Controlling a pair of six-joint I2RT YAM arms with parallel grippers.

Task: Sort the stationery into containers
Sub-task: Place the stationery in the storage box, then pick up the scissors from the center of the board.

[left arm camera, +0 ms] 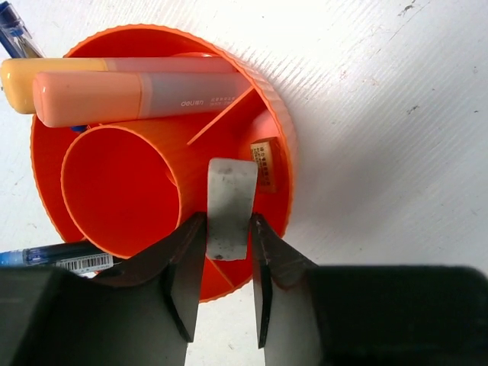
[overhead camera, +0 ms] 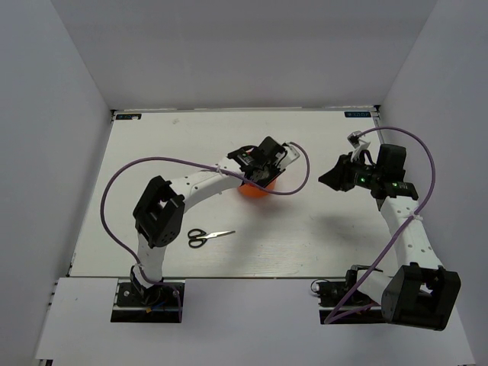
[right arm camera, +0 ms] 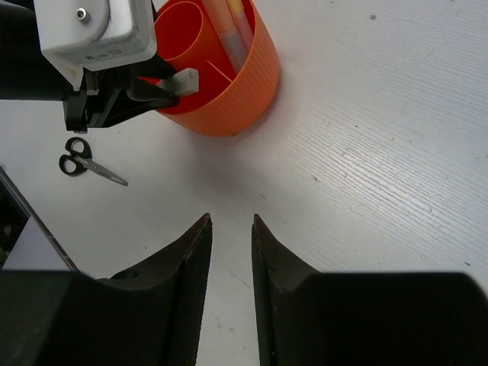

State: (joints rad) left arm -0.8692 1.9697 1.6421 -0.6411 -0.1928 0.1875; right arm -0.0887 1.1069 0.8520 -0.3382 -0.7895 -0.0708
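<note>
White walls enclose a white table with a faint ribbed grain. The left gripper is narrowly closed on a white eraser. As far as the wrist view shows, its fingertips lie against both long sides of the eraser. The eraser hangs at rim height over one ring compartment of the orange-red organizer cup, close to the wall of the central tube. It is a flat, rounded slab with slightly grey, smudged faces. A small tan eraser with a printed label already lies in that same compartment. The next compartment holds a peach-orange highlighter and, beside it, an orange-capped marker. Two dark-blue pens show at the cup's edge. Which compartment they stand in cannot be told. The cup sits mid-table under the left arm. Black-handled scissors lie loose on the table nearer the arm bases, well apart from the cup, blades nearly shut. The right gripper hovers over bare table to the right of the cup, with only a narrow gap between its jaws and nothing in them. In my judgement the task is close to finished. The white eraser has yet to be let go, and the scissors appear to be the only item left to collect.
</note>
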